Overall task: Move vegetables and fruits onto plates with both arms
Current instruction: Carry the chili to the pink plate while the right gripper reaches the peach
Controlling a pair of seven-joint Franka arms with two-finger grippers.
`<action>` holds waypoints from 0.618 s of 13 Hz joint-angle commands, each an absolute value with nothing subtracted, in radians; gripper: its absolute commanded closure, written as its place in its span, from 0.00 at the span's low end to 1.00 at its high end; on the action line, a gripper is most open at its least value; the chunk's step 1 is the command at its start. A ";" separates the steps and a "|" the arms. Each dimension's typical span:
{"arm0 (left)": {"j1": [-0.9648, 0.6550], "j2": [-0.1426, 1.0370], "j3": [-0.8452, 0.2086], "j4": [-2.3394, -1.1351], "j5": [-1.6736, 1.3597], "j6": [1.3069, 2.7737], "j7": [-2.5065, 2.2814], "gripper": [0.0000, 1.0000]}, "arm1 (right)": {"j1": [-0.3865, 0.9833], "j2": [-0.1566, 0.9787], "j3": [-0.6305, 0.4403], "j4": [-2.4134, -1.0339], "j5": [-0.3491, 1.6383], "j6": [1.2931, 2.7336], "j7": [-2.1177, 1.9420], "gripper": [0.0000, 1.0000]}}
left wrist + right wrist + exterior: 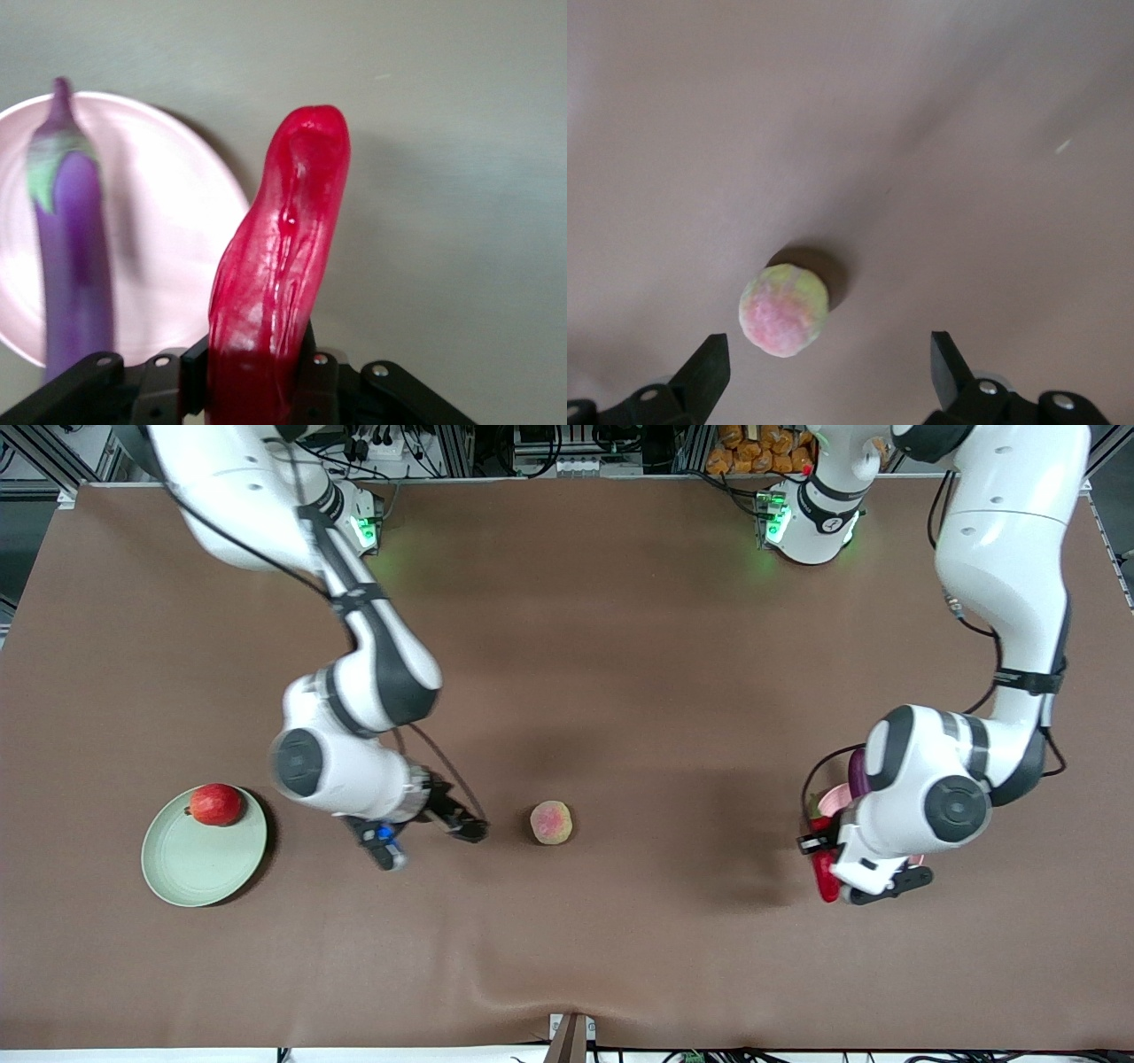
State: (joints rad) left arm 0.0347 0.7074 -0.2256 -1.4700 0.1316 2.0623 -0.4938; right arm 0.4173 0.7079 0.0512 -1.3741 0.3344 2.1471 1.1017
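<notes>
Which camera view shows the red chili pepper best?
The left wrist view: the chili pepper fills its middle, clamped in the left gripper, beside the pink plate. The front view shows only a red sliver under the left arm. The right wrist view does not show it.

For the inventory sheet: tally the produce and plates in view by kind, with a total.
Vegetables: 2 (purple eggplant on the pink plate; red chili pepper in the left claw)
Fruits: 2 (red apple-like fruit on the green plate; peach-like fruit on the table)
Plates: 2
Total: 6
</notes>
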 commanded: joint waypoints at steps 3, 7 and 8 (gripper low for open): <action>0.127 0.701 -0.235 -1.534 0.114 2.056 -0.505 1.00 | 0.521 0.828 0.040 -1.355 0.350 2.364 1.233 0.00; 0.133 0.716 -0.236 -1.531 0.114 2.059 -0.503 0.65 | 0.541 0.860 0.038 -1.351 0.350 2.436 1.293 0.00; 0.132 0.718 -0.236 -1.528 0.114 2.059 -0.503 0.50 | 0.554 0.874 0.038 -1.351 0.350 2.466 1.305 0.00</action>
State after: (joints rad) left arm 0.1351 0.7210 -0.2299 -1.5293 0.1308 2.0622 -0.4951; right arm 0.5285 0.8451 0.0486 -1.3724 0.3345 2.4286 1.2762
